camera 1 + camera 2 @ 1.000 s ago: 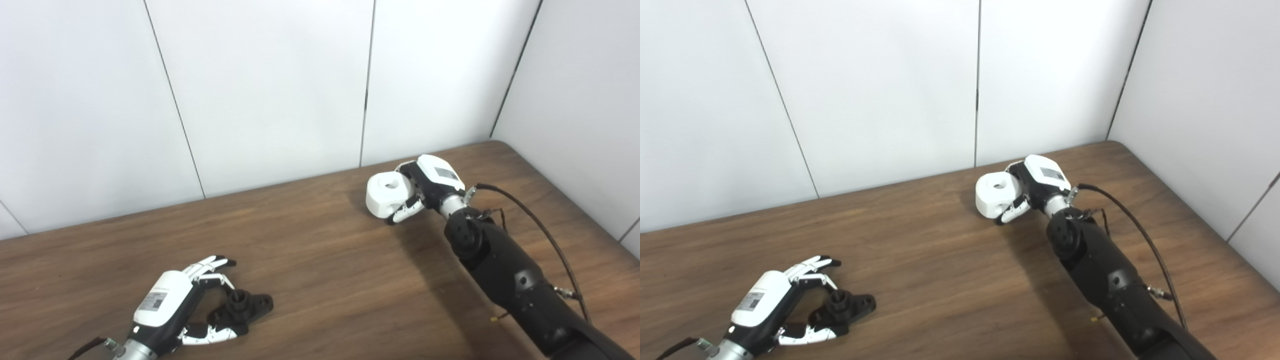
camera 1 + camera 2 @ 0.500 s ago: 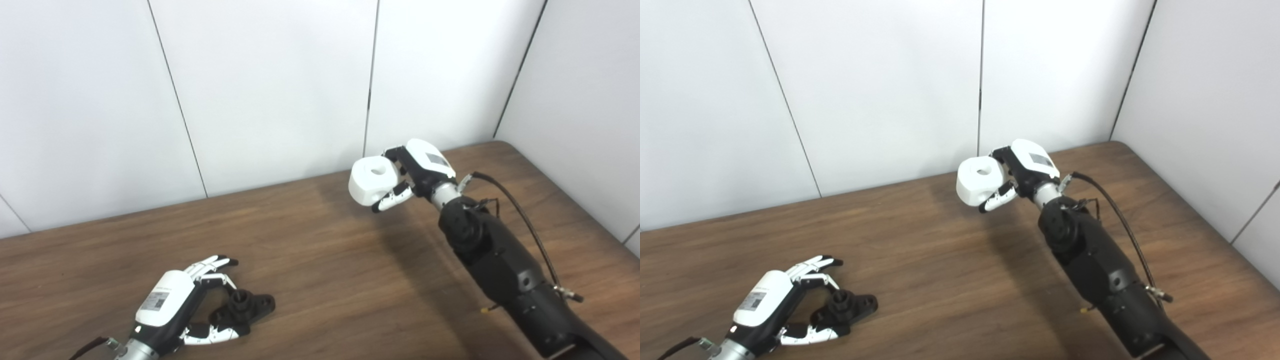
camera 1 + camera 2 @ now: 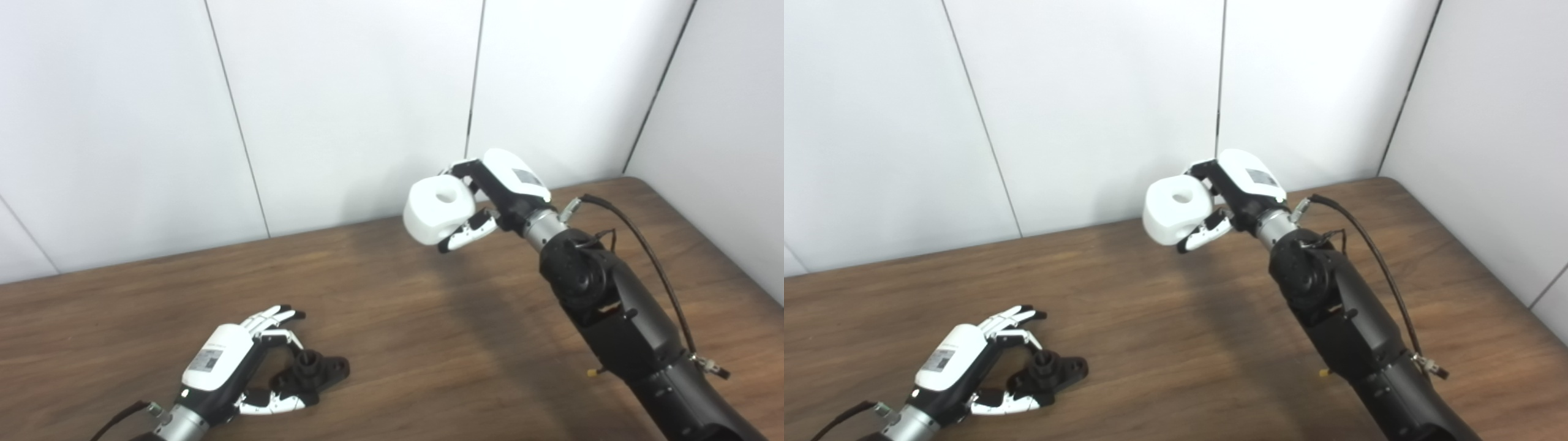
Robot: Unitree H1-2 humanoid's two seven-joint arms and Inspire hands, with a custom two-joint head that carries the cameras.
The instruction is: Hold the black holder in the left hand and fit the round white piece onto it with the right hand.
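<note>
The black holder (image 3: 316, 370) lies flat on the wooden table (image 3: 398, 306) at the front left, its round stub pointing up. My left hand (image 3: 228, 362) rests beside it with fingers above and thumb below the holder, the bent index finger and thumb closed on it. My right hand (image 3: 503, 187) is shut on the round white piece (image 3: 437, 209), a thick white puck with a hole in its top. It holds the piece in the air above the back middle of the table, far to the right of the holder.
White wall panels (image 3: 343, 104) stand close behind the table and along its right side. A black cable (image 3: 649, 257) loops off my right forearm. The table's rounded back right corner (image 3: 631, 180) lies just behind the right arm.
My right hand has lifted the white piece off the table and carried it up and to the left. The left hand has stayed beside the holder. The camera has shifted a little.
</note>
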